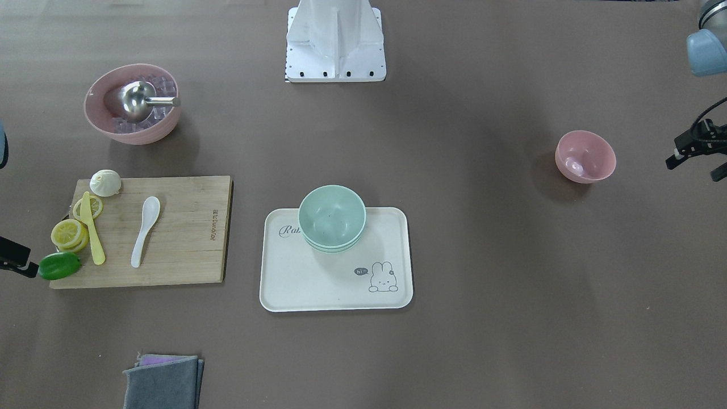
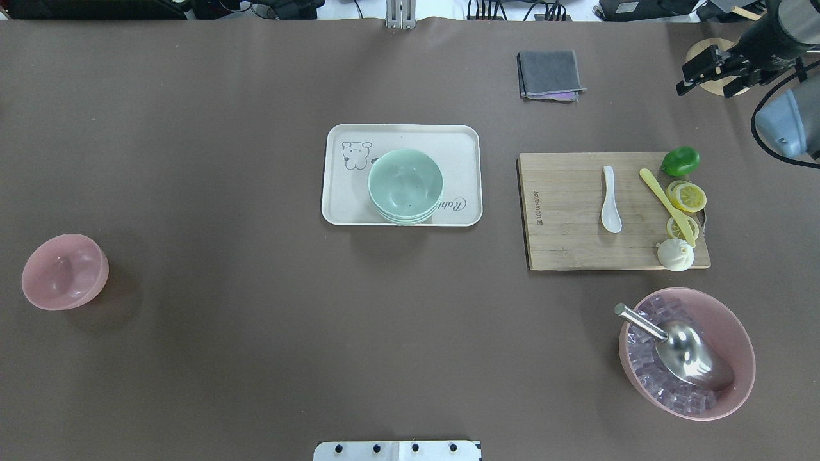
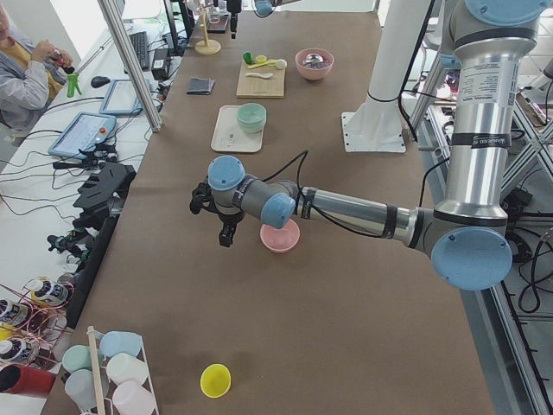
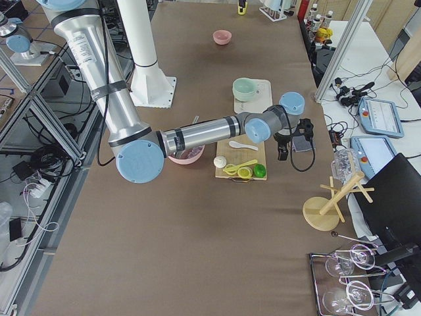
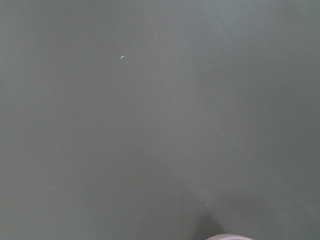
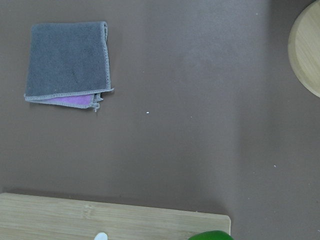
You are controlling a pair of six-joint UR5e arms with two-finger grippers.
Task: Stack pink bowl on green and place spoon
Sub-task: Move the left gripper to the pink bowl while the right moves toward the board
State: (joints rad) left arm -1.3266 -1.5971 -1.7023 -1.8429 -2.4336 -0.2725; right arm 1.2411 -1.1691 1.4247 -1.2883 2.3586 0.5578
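Note:
A small pink bowl (image 1: pixel 585 156) stands alone on the brown table, also seen in the overhead view (image 2: pixel 64 272). Stacked green bowls (image 1: pixel 332 218) sit on the far edge of a white rabbit tray (image 1: pixel 318 284). A white spoon (image 1: pixel 145 230) lies on a wooden cutting board (image 1: pixel 187 238). My left gripper (image 1: pixel 696 167) hovers open and empty just beyond the pink bowl, at the table's end. My right gripper (image 2: pixel 705 80) is open and empty, raised beyond the board's corner by the lime. The left wrist view shows only bare table and a sliver of the pink bowl's rim (image 5: pixel 227 237).
A large pink bowl (image 1: pixel 93 113) of ice cubes holds a metal scoop. On the board lie lemon slices (image 1: pixel 68 233), a yellow knife (image 1: pixel 93 236), a white bun (image 1: pixel 105 183) and a lime (image 1: pixel 59 265). A folded grey cloth (image 2: pixel 549 75) lies near the board. The robot base (image 1: pixel 335 40) stands at the table's edge.

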